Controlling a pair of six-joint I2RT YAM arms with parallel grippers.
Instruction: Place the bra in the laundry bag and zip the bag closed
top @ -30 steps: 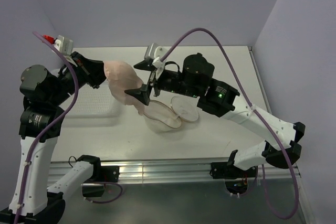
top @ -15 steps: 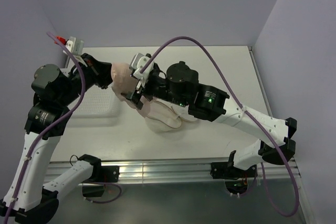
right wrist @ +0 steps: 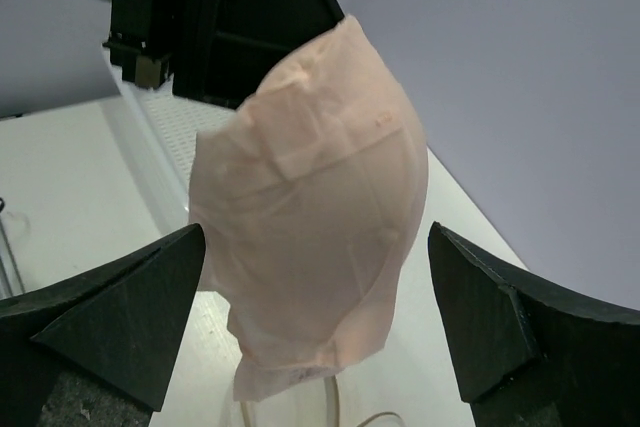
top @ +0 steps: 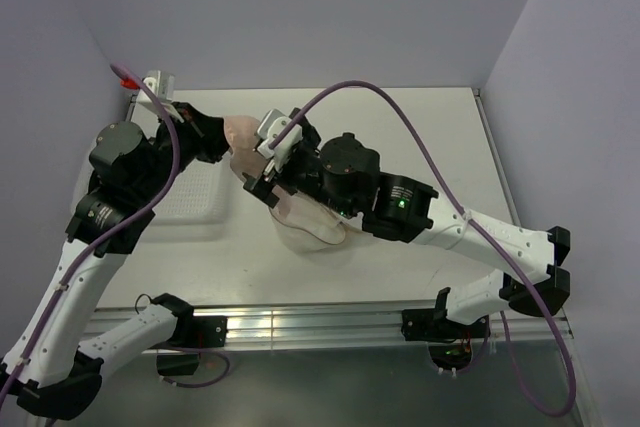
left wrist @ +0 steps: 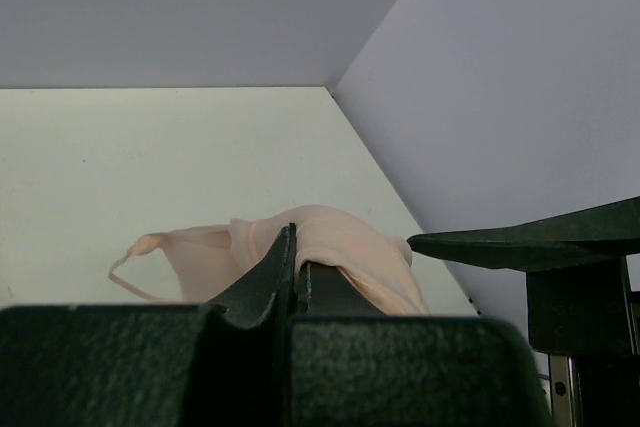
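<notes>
The pale pink bra [top: 240, 137] hangs in the air from my left gripper [top: 218, 137], whose jaws are shut on a fold of its fabric [left wrist: 330, 247]. In the left wrist view the gripper [left wrist: 296, 247] shows no gap. My right gripper [top: 262, 169] is open wide, and the bra's cup [right wrist: 310, 197] hangs between its two spread fingers without touching them. In the right wrist view the gripper [right wrist: 316, 232] is level with the cup's lower half. The white mesh laundry bag [top: 315, 229] lies open on the table, mostly under my right arm.
A white perforated basket [top: 190, 202] sits on the table's left side, below my left arm; it also shows in the right wrist view [right wrist: 170, 132]. Lilac walls enclose the table on the back, left and right. My two arms are close together over the table's left-middle.
My left arm has carried the bra a little to the right and down. My right gripper has moved down a little, so its open fingers now stand on both sides of the hanging cup.
</notes>
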